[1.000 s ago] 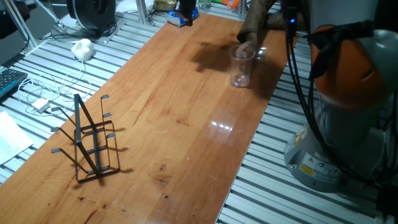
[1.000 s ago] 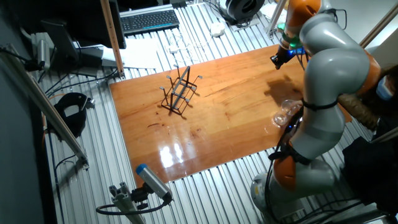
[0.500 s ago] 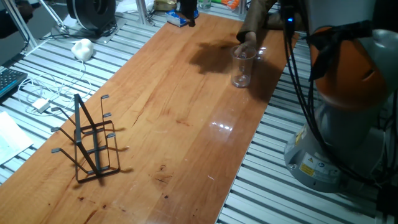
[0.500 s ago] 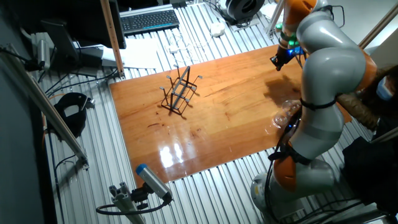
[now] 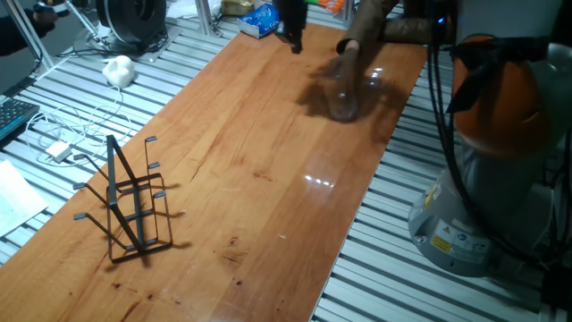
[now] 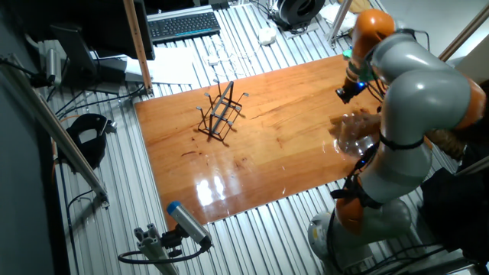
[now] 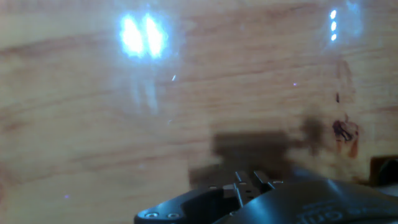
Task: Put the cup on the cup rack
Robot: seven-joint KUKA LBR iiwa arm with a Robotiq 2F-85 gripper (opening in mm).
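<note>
The cup [image 5: 343, 91] is a clear tumbler standing on the wooden table [image 5: 250, 170] near its far right edge. It is blurred, and a person's hand [image 5: 354, 46] is at its rim. It also shows as the cup [image 6: 353, 137] close to the arm. My gripper [image 5: 290, 29] hangs above the table's far end, left of the cup and apart from it, with nothing in it; the gripper [image 6: 347, 92] is small and dark there. The hand view shows bare wood and only the gripper's [image 7: 249, 179] base. The black wire cup rack [image 5: 131, 204] stands far off at the near left, also visible as the cup rack [image 6: 220, 114].
The arm's grey and orange base [image 5: 487, 197] stands off the table's right edge. A blue packet [image 5: 259, 18] lies at the far end. A white lump [image 5: 118, 70], cables and a keyboard [image 6: 183, 24] lie beyond the table on the slatted bench.
My gripper has moved right along the table's far end, closer to the cup. The cup now looks smeared under the person's hand. The rack has not moved.
</note>
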